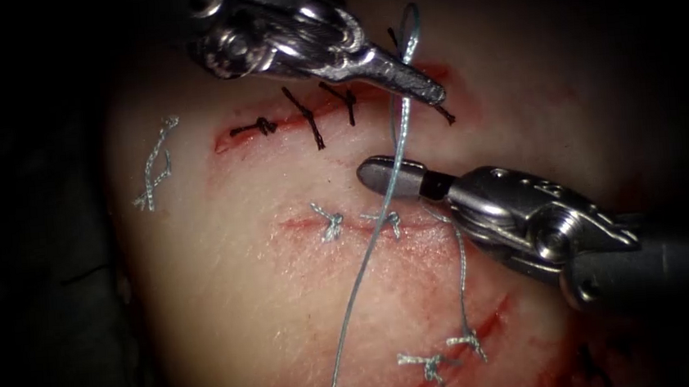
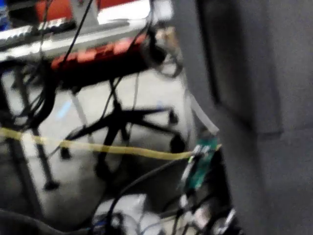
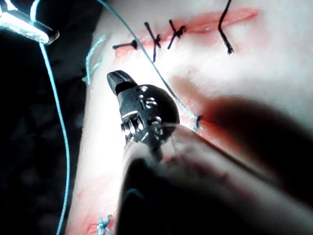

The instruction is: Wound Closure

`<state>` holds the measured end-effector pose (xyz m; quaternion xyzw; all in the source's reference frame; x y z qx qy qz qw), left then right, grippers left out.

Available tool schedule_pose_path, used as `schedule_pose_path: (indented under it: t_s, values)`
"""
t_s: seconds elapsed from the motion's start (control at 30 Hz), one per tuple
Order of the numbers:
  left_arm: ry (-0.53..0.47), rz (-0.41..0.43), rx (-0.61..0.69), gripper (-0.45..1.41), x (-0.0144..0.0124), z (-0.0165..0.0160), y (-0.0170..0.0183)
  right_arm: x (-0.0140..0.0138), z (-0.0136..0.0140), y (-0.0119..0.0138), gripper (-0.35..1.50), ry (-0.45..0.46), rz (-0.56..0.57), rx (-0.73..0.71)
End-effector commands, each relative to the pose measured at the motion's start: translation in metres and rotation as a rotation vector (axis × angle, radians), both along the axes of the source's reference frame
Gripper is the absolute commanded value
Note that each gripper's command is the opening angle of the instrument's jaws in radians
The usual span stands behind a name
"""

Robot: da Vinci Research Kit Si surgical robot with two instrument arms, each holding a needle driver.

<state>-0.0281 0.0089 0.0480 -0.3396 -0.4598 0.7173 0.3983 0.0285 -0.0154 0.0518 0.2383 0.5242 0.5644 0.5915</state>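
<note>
Left claw [image 1: 427,93]: my jaws look pressed together on the pale blue thread [image 1: 367,266] over the upper cut [image 1: 241,133]; I'd keep tension gentle and even.
Dark stitches [image 1: 306,118]: stiff black strands crossing that upper cut.
Tissue [image 1: 230,309]: pale, glistening pork belly, soft, streaked with red fluid [image 1: 486,322].
Pale knots [image 1: 330,219]: frayed, braided tufts along the middle cut.
Right claw [image 1: 380,174]: smooth steel jaws together, seemingly holding nothing, thread crossing in front.
Needle: I cannot make it out.
</note>
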Motion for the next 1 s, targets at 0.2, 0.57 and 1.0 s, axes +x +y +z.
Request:
schedule_pose_path:
  t_s: [0.2, 0.57, 1.0]
  values:
    - [-0.133, 0.115, 0.172, -0.45, -0.0018, 0.0019, -0.0028, 0.0011, 0.0013, 0.0017, -0.35, 0.133, 0.079, -0.037]
    - [-0.067, 0.327, 0.256, -0.45, -0.0004, 0.0074, -0.0077, -0.0011, -0.0006, 0.0050, -0.35, 0.522, 0.101, 0.024]
    - [0.031, 0.371, 0.293, -0.45, -0.0011, 0.0137, -0.0092, 0.0006, -0.0028, 0.0026, -0.35, 0.684, 0.054, 0.165]
